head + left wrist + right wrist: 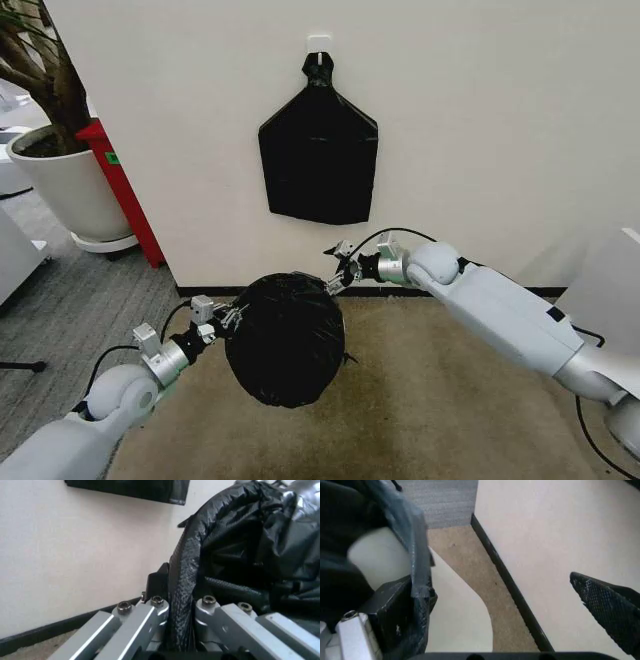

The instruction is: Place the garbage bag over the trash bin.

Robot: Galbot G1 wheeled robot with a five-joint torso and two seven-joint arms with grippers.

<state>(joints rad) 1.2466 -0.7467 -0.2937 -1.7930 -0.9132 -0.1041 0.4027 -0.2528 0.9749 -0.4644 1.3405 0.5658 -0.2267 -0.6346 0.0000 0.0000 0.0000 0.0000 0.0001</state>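
The glossy black garbage bag (285, 340) is stretched in a dome over the trash bin on the floor. Of the trash bin (457, 622), only a strip of cream wall shows under the bag's edge in the right wrist view. My left gripper (226, 318) is at the bag's left rim, and its fingers (137, 624) are shut on a fold of the garbage bag (182, 592). At the far right rim my right gripper (341, 268) stands open. The bag's edge (415, 566) lies against one of its fingers (402, 611), and the other finger (607, 607) is well apart.
A flat black bag bundle (318, 150) hangs from a wall hook straight behind the bin. A big white plant pot (65, 185) and a red stand (125, 195) are at the far left. Brown carpet (450, 400) spreads to the right of the bin.
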